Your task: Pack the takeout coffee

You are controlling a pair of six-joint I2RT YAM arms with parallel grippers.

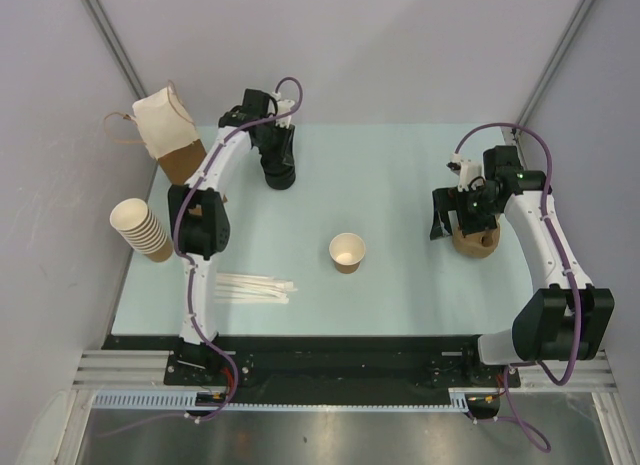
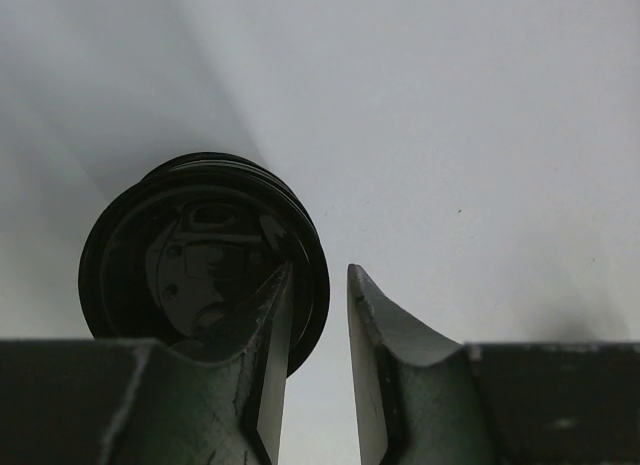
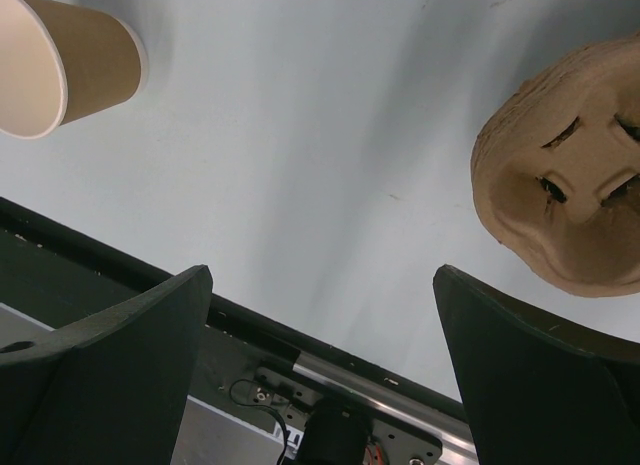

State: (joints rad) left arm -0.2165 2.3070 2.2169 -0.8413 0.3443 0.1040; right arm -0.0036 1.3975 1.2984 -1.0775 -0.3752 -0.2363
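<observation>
Overhead, left jaws: mine, out at the far side of the worktop (image 1: pixel 400 165), hanging right over the stack of black lids (image 1: pixel 281 177).
Overhead, right jaws: on the right side, above the brown pulp cup carrier (image 1: pixel 480 243).
Overhead, takeout coffee (image 1: pixel 347 252): a kraft-brown cup standing upright near the middle of the worktop. Its mouth is open with no lid on it, and it is well apart from both my jaws.
Overhead, the rest: a stack of cream cups (image 1: pixel 140 228) leans at the left edge. A paper bag (image 1: pixel 165 135) is at the far left corner. Pale sticks (image 1: pixel 255 288) lie flat to the left of the cup, nearer my bases.
Left wrist, jaws: only a narrow slit shows between my fingers (image 2: pixel 262 325), so they are not clenched and grip nothing.
Left wrist, stack of black lids (image 2: pixel 190 255): it sits behind one finger with its rim edging into the slit. I cannot tell whether we touch.
Right wrist, jaws: released and spread wide, with only bare worktop (image 3: pixel 330 135), its edge and the metal hardware beyond showing between my fingers (image 3: pixel 530 375).
Right wrist, takeout coffee (image 3: pixel 85 55): in the top left corner, apart from my fingers.
Right wrist, pulp cup carrier (image 3: pixel 565 185): at the right edge.
</observation>
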